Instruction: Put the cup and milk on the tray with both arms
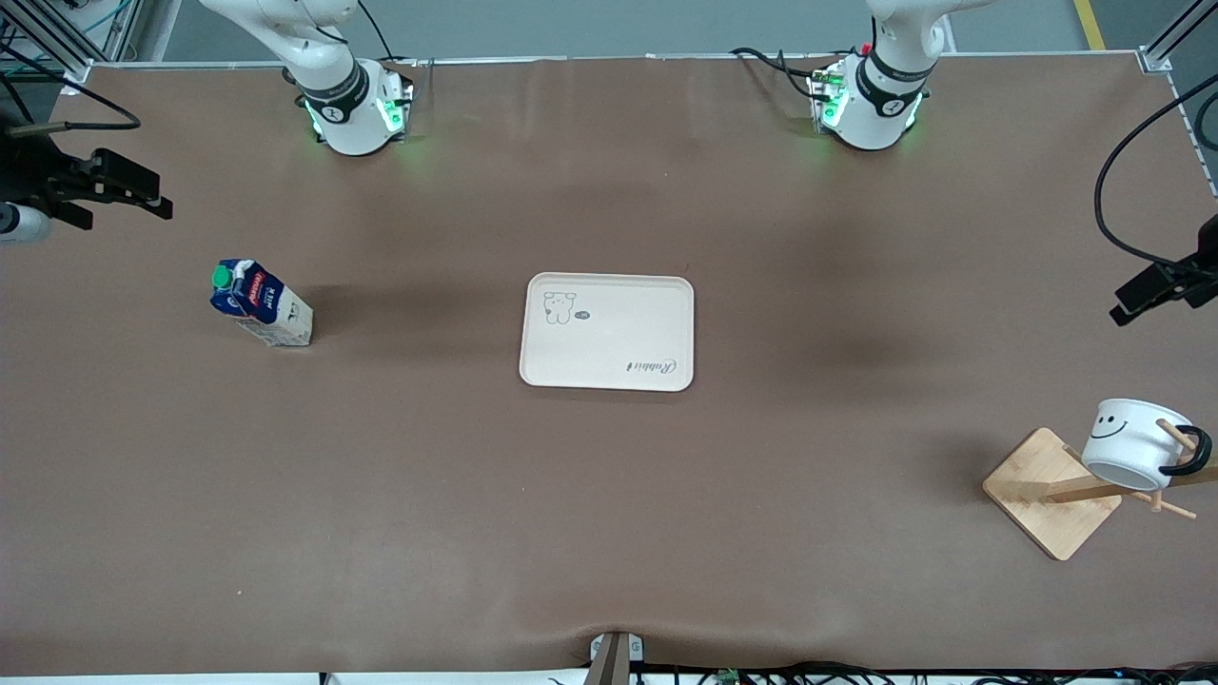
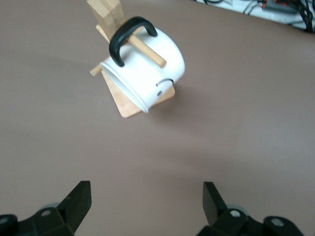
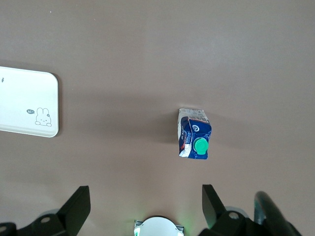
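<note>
The cream tray (image 1: 607, 331) lies flat at the middle of the table and is bare; it also shows in the right wrist view (image 3: 27, 105). The milk (image 1: 259, 304) stands upright toward the right arm's end, green cap up, and shows in the right wrist view (image 3: 194, 140). The cup (image 1: 1137, 444) hangs tilted by its black handle on a wooden peg toward the left arm's end, and shows in the left wrist view (image 2: 147, 69). My left gripper (image 2: 146, 196) is open and empty, high above bare table short of the cup. My right gripper (image 3: 146, 196) is open and empty, high above bare table short of the milk.
The cup's peg belongs to a wooden rack with a square base (image 1: 1047, 495), nearer the front camera than the tray. Both arm bases (image 1: 357, 109) (image 1: 871, 105) stand along the table's back edge. Cables lie off the table's edges.
</note>
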`<state>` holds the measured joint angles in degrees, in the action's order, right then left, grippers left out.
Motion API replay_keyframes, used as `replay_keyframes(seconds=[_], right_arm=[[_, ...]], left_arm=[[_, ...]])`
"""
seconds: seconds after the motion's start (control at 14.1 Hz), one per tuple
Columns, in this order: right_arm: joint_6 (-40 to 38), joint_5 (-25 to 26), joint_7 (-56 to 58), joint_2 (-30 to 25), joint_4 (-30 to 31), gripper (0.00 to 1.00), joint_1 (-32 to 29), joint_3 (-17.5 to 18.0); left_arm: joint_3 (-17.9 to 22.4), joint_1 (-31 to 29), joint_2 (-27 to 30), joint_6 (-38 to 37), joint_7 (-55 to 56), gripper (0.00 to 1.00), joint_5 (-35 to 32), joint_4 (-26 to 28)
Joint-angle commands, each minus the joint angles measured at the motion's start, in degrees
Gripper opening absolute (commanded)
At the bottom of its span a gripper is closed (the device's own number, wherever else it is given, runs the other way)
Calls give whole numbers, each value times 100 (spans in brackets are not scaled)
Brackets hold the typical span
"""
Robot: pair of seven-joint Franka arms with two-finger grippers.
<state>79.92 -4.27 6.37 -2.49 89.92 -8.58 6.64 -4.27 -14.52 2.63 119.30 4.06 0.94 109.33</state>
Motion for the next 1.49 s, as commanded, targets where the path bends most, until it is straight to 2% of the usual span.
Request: replay_keyframes(seconds=[0.0,0.43,0.71,0.85,1.14,1.42], right_arm=[[-29,5,-39,-50,35,100,-109,65],[-29,5,-39,-50,35,100,-109,65],[-29,5,-39,-50,35,100,-109,65],[-29,-3,-39,-50,35,100,-109,65],[-29,-3,-39,-50,35,100,-109,65],[-29,-3,-39,-50,35,100,-109,65]], left_arm=[[-39,-156,37,706,-45,100,361,404],[-65,-122,-701,2094,-45,100,758,396],[-144,-95,-1167,3010,-194,100,767,361],[-197,-104,-1264,3081,-247,98,767,300],[-206,-95,-1440,3371,-274,83,767,264],[-206,-121,-1467,3380,-318,79,767,273]])
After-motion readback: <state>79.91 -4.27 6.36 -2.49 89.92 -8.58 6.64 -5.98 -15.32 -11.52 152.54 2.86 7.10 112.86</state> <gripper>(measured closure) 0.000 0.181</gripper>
